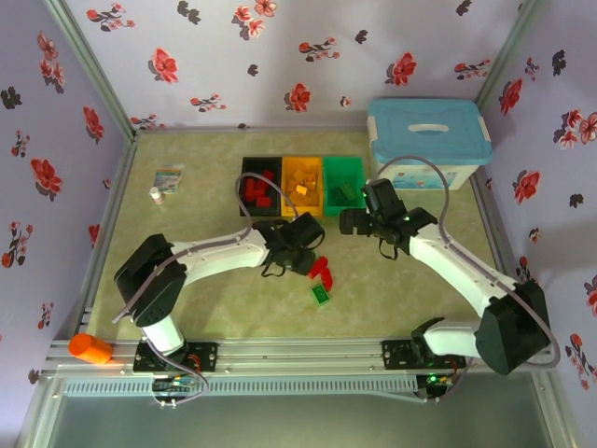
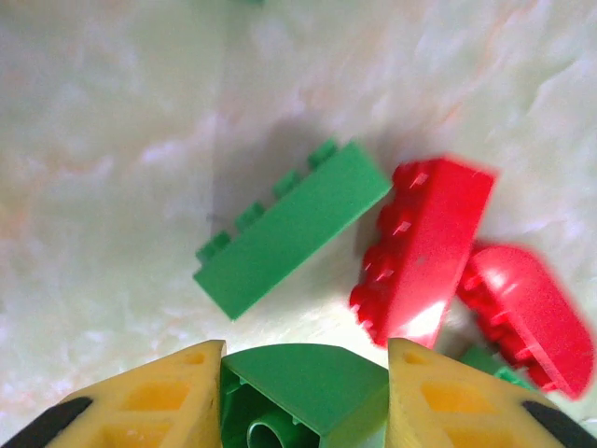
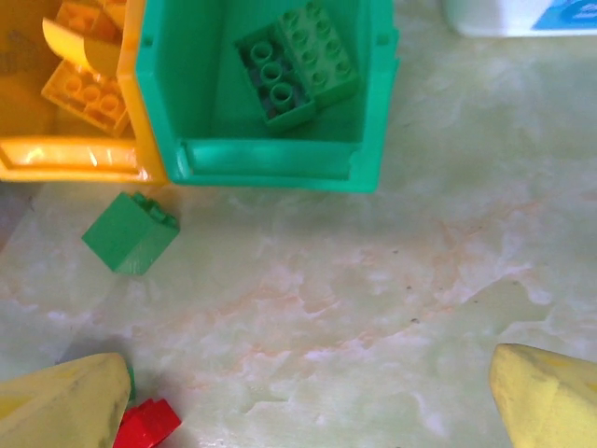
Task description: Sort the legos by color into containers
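Observation:
My left gripper (image 2: 306, 359) is shut on a green lego (image 2: 312, 383) with a curved top, a little above the table. Below it lie a long green lego (image 2: 294, 224) and two red legos (image 2: 424, 247). From above, the left gripper (image 1: 303, 247) hangs just in front of the containers: black (image 1: 246, 187), orange (image 1: 286, 189) and green (image 1: 362, 182) bins in a row. My right gripper (image 3: 308, 401) is open over bare table, in front of the green bin (image 3: 270, 161), which holds green legos (image 3: 294, 61). One more green lego (image 3: 131, 231) lies before the orange bin (image 3: 70, 168).
A white box with a light-blue lid (image 1: 429, 140) stands at the back right. A small bottle (image 1: 157, 195) and a packet (image 1: 169, 177) sit at the back left. An orange cylinder (image 1: 90, 348) rests on the near left rail. A green lego (image 1: 321, 295) lies mid-table.

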{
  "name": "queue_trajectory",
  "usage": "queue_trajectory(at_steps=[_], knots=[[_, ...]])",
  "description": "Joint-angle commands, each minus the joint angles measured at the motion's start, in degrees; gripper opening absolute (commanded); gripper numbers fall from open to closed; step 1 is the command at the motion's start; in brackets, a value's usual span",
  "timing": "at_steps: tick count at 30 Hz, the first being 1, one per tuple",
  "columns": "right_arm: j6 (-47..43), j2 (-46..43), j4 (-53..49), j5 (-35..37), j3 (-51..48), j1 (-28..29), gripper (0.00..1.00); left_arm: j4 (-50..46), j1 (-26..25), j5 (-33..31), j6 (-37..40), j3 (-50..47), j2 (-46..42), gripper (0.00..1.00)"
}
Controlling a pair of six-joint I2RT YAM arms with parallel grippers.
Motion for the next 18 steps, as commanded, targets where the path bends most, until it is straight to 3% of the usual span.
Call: queue_trajectory(at_steps=[1,10,18], knots=[[3.1,-3.4,-2.0,5.7,-1.4,-1.7,0.99,-1.3,2.5,-1.4,3.4,6.3,-1.7,0.31],[6.7,-12.4,-4.0,9.4,-5.6,-3.7,0.99,-2.5,7.6,1.5,8.0,32.3,14.4,0.3],[6.8,-18.4,-6.1,7.6,-8.2,-3.7,0.99,-5.3,10.7,3.7,9.6,54.0,29.2,0.3]])
